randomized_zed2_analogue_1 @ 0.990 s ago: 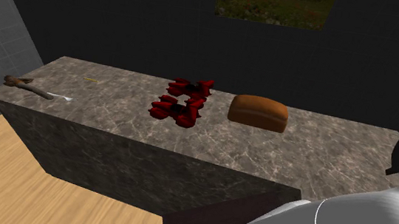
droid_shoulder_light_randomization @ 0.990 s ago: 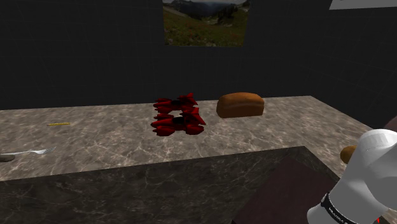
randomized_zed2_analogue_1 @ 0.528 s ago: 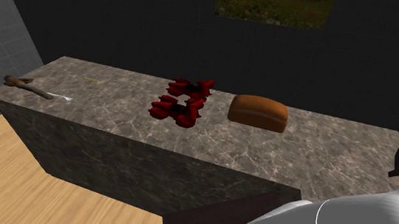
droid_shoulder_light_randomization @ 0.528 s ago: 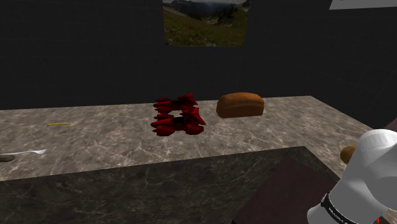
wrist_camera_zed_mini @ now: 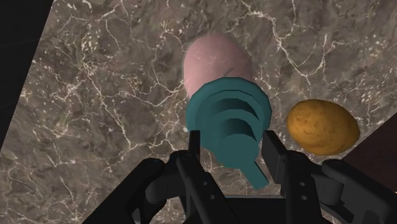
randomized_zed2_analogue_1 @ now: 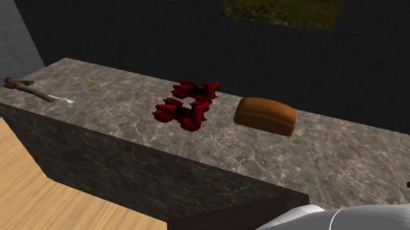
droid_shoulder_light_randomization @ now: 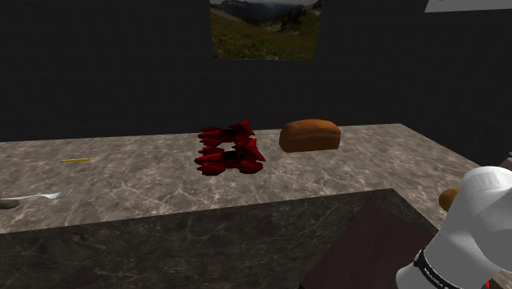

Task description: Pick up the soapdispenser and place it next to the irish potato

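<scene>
The soap dispenser (wrist_camera_zed_mini: 218, 62) has a pink rounded body and a teal pump top (wrist_camera_zed_mini: 229, 118). My gripper (wrist_camera_zed_mini: 233, 144) looks down on it, and its two black fingers clasp the teal pump from both sides. The brown-yellow potato (wrist_camera_zed_mini: 321, 126) lies on the marble counter (wrist_camera_zed_mini: 114, 95) close beside the dispenser. In the shoulder view a sliver of the potato (droid_shoulder_light_randomization: 448, 198) peeks out behind the white arm (droid_shoulder_light_randomization: 480, 226) at the right edge.
A brown bread loaf (droid_shoulder_light_randomization: 309, 135) and a cluster of dark red pieces (droid_shoulder_light_randomization: 228, 149) sit mid-counter. A fork (droid_shoulder_light_randomization: 43, 197) and a thin yellow stick (droid_shoulder_light_randomization: 78, 159) lie far to the shoulder view's left. The counter's front edge (randomized_zed2_analogue_1: 154, 155) drops to a wooden floor (randomized_zed2_analogue_1: 7, 184).
In the second exterior view the arm's dark joint at the right edge has slid lower and further right. Everything on the counter stays put.
</scene>
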You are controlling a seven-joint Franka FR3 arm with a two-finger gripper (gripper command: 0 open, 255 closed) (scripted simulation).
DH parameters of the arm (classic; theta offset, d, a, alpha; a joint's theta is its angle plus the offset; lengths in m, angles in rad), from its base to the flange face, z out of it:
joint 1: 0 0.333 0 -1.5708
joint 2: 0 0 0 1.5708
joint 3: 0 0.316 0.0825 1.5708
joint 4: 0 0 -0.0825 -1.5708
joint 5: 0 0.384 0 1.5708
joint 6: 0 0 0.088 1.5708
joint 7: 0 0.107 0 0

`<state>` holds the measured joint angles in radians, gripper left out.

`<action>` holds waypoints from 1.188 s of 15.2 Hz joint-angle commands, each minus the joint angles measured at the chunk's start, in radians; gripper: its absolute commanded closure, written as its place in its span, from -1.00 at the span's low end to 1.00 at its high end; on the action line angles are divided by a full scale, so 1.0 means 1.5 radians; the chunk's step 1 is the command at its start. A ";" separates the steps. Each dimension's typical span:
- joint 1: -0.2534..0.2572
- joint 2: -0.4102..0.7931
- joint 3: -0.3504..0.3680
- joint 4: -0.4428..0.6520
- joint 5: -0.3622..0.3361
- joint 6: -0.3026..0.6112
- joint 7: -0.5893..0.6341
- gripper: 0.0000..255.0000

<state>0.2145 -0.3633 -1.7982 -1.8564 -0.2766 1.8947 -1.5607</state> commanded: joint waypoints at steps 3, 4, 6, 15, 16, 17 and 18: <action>0.009 -0.011 -0.014 -0.025 -0.013 0.031 0.006 1.00; 0.009 -0.011 -0.014 -0.025 -0.013 0.031 0.006 1.00; 0.009 -0.011 -0.014 -0.025 -0.013 0.031 0.006 1.00; 0.009 -0.011 -0.014 -0.025 -0.014 0.031 0.006 -1.00; 0.009 -0.011 -0.014 -0.025 -0.014 0.031 0.006 -1.00; 0.002 -0.004 -0.005 -0.009 -0.005 0.011 0.001 -1.00; -0.004 0.002 0.003 0.008 0.003 -0.009 -0.005 -1.00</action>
<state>0.2145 -0.3649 -1.8006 -1.8641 -0.2795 1.9045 -1.5599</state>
